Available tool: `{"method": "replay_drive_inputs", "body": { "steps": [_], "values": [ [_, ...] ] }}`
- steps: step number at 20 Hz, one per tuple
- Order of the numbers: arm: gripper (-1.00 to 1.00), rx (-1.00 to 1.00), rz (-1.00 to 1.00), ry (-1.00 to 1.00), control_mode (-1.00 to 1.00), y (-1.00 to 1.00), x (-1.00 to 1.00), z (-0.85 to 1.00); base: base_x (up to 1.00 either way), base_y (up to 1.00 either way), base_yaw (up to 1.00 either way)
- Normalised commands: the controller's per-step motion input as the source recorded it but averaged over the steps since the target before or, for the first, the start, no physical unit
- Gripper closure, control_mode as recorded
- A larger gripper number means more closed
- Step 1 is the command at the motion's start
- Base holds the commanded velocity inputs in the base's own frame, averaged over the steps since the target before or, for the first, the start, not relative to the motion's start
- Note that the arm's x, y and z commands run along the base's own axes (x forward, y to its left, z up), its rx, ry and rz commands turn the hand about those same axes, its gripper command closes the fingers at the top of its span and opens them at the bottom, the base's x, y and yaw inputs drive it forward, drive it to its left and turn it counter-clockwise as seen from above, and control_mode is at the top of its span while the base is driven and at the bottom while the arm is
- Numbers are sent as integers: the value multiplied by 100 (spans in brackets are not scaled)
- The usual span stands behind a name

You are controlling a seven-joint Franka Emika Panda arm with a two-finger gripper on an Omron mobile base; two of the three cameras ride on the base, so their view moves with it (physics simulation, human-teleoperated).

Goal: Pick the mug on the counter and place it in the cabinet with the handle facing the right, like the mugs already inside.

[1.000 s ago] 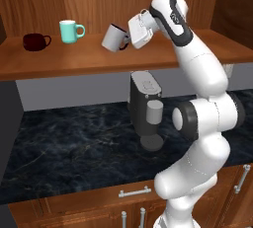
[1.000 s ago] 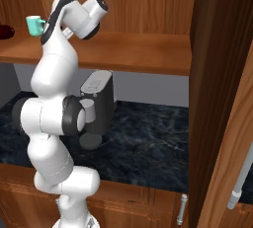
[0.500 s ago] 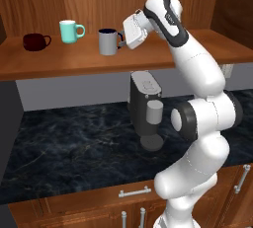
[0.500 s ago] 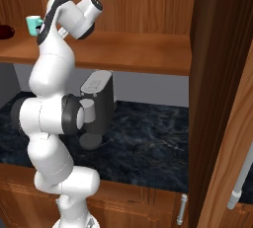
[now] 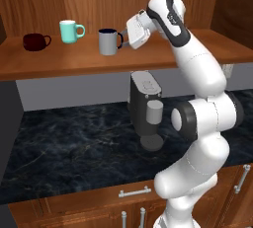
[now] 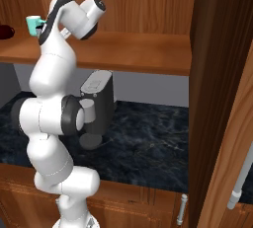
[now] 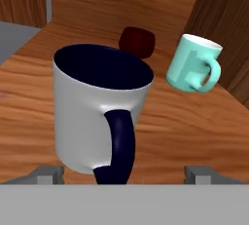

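- A squat dark maroon cup [image 5: 34, 41] sits farthest left on the long flat shelf board of the warm-brown wood-grain cabinet [image 5: 64, 66], its loop handle pointing right.
- Just right of it stands a teal mug with a white inside [image 5: 69, 30], upright, its handle also to the right.
- Next in the row comes the grey cylindrical mug with the dark navy inside [image 5: 107, 41]. It stands upright on the shelf board, apart from the teal mug, with its small dark navy loop handle [image 5: 119, 40] turned right like the other two.
- Immediately right of that handle hangs the pincer [image 5: 129, 38] of the white arm, its jaws spread wide and gripping nothing. In the hand view the mug's body sits ahead of the two finger tips [image 7: 47, 174], clear of both, and the handle points straight back at the hand.
- So the mug lies to the left of the pincer and the mug's long axis is vertical. Any retreat has to run rightward and back along the handle's line, or the fingers could catch the loop and twist the mug out of line.
- Judged from this, the placing looks done and only the withdrawal remains.
- Below the shelf, the wide black marble-look tabletop [image 5: 69, 148] carries a dark grey coffee machine [image 5: 146, 108].
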Motion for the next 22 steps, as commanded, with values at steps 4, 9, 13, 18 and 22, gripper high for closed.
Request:
{"method": "replay_drive_inputs", "body": {
  "steps": [4,9,13,18,22],
  "values": [
    [-100,0,-2,1,-100,-31,2,0,0,0,0],
    [-100,0,-5,0,-100,-27,-7,0,0,0,0],
    [-100,2,-12,0,-100,-22,-39,0,0,0,0],
    [-100,3,-23,0,-100,-3,-73,-8,0,0,0],
    [-100,3,-25,0,-100,0,-78,-11,0,0,0]
  ]
}}
